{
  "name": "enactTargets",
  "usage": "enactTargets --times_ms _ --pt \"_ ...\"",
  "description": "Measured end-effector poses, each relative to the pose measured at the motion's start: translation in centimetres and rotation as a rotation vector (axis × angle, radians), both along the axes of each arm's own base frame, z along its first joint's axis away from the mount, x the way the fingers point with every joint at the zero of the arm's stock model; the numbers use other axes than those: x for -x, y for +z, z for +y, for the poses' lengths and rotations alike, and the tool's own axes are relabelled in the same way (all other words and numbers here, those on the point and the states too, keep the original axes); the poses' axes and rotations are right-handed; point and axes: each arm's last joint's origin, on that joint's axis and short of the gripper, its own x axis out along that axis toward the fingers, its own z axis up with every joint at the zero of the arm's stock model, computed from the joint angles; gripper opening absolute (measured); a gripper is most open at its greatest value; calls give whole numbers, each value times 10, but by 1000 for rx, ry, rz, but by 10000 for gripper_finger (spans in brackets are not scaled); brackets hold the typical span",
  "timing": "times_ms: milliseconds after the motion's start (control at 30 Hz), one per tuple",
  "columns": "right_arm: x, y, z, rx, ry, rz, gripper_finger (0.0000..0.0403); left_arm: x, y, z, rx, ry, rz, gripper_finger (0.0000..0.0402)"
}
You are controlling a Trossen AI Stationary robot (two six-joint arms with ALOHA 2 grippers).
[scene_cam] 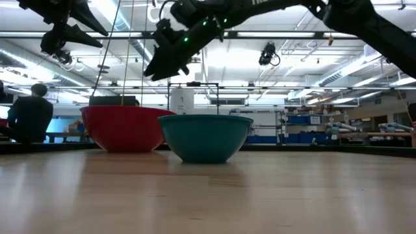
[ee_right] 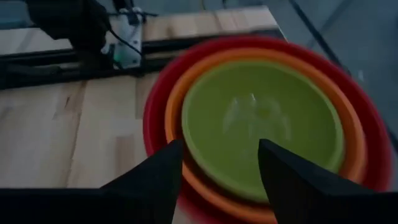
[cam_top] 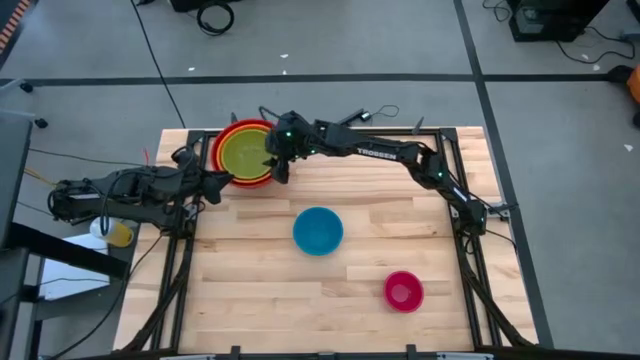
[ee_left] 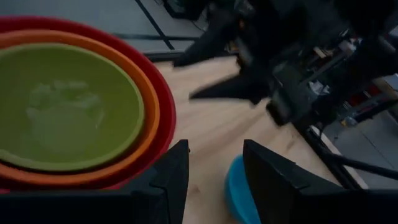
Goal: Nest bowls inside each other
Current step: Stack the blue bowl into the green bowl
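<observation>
Three bowls stand nested at the table's far left: a red bowl (cam_top: 218, 150) holds an orange one (ee_right: 180, 93), which holds an olive green one (ee_right: 261, 118). The blue bowl (cam_top: 318, 231) rests on its base at the table's middle. The pink bowl (cam_top: 404, 291) stands near the front right. My right gripper (ee_right: 221, 168) hangs open above the stack's right rim, clear of it in the low view (scene_cam: 156, 68). My left gripper (ee_left: 214, 180) is open beside the stack's near-left side, raised off the table.
A dark metal frame (cam_top: 455, 190) runs along the table's edges. Bare wood lies between the stack and the blue bowl. A yellow cup (cam_top: 118, 233) sits off the table at the left. A person (scene_cam: 29, 117) sits in the room beyond.
</observation>
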Motion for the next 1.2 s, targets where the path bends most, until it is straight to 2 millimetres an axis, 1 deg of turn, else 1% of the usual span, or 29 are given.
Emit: enactTargets --times_ms 100,167,267,333,467,600,667,767,867,933,1033,1133,1200 --pt "12 16 3 -96 -87 20 212 -1 -2 -1 8 -34 22 152" --pt "20 23 5 -211 -169 39 210 -3 -7 -1 -1 -54 51 152" --pt "31 24 11 -366 -220 124 209 -10 -18 -2 -1 -66 81 152" --pt "37 20 20 -403 -236 214 209 -15 -28 -3 10 -83 92 152" --pt "49 5 46 -383 -299 445 208 -29 -47 -7 43 -126 110 152" --pt "50 -22 70 -386 -322 571 208 -37 -65 -14 77 -150 169 152" --pt "51 -33 81 -409 -293 622 208 -39 -70 -17 82 -167 190 153" --pt "53 -50 95 -405 -270 675 208 -42 -73 -21 88 -202 213 153" --pt "57 -71 107 -290 -322 740 208 -42 -73 -24 99 -239 217 153" --pt "60 -81 112 -225 -347 766 207 -41 -73 -27 103 -257 214 153" --pt "65 -95 117 -201 -356 803 202 -41 -73 -31 102 -284 215 153" --pt "67 -103 120 -217 -361 813 187 -40 -73 -33 100 -305 216 153" --pt "66 -102 123 -235 -341 810 161 -40 -73 -35 100 -315 216 153"
